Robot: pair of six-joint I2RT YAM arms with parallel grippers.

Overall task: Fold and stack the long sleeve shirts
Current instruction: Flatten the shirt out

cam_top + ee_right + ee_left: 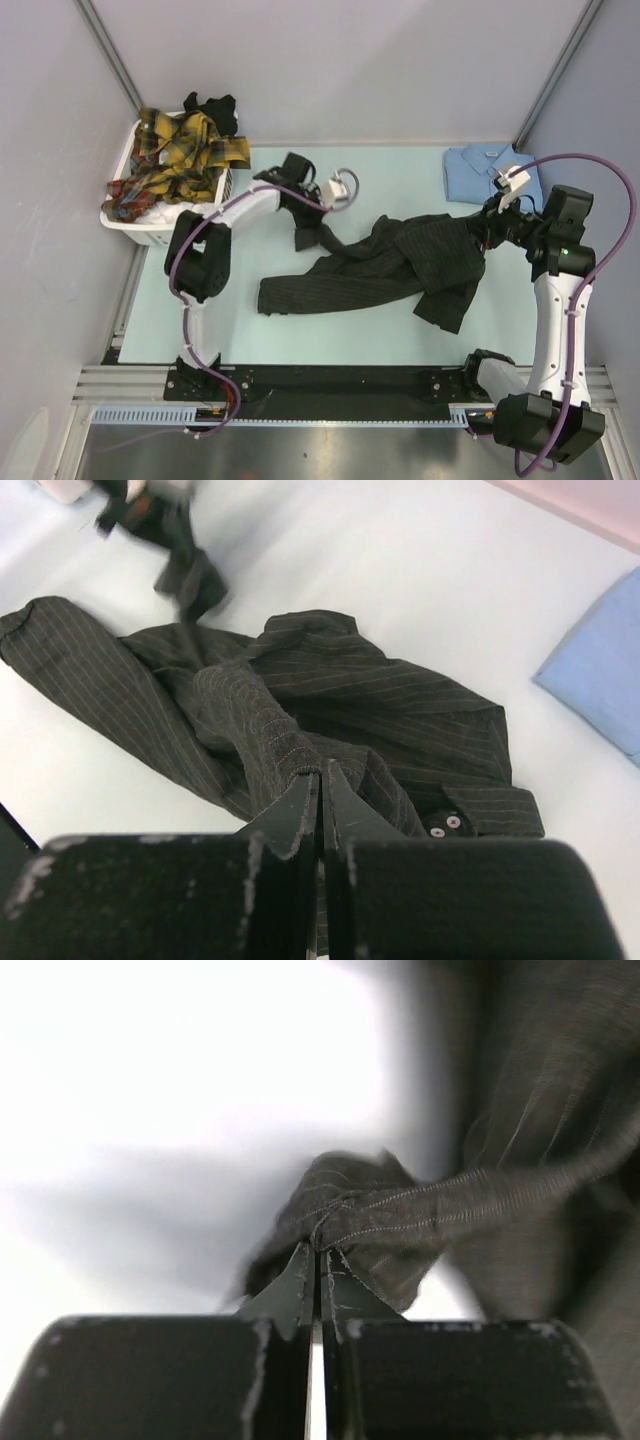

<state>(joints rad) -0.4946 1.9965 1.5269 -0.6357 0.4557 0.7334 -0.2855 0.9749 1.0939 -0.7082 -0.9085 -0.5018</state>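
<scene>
A white plastic laundry basket (150,232) sits at the far left corner of the pale mint counter (380,185). Plain lilac-grey walls (340,60) close in three sides. A black mounting plate (350,381) runs along the counter's near edge.

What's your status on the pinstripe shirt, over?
Left pincer, right pincer both shut on pinstripe shirt. Shirt bunched, unfolded. Blue shirt folded far right, clear of it.

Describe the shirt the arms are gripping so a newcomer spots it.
On the pale table, between the two arms, sprawls a charcoal pinstriped shirt, pinched by the left gripper and right gripper. Unlike the folded light blue shirt at the far right and the plaid shirts in the white basket, it is dark and unfolded.
</scene>
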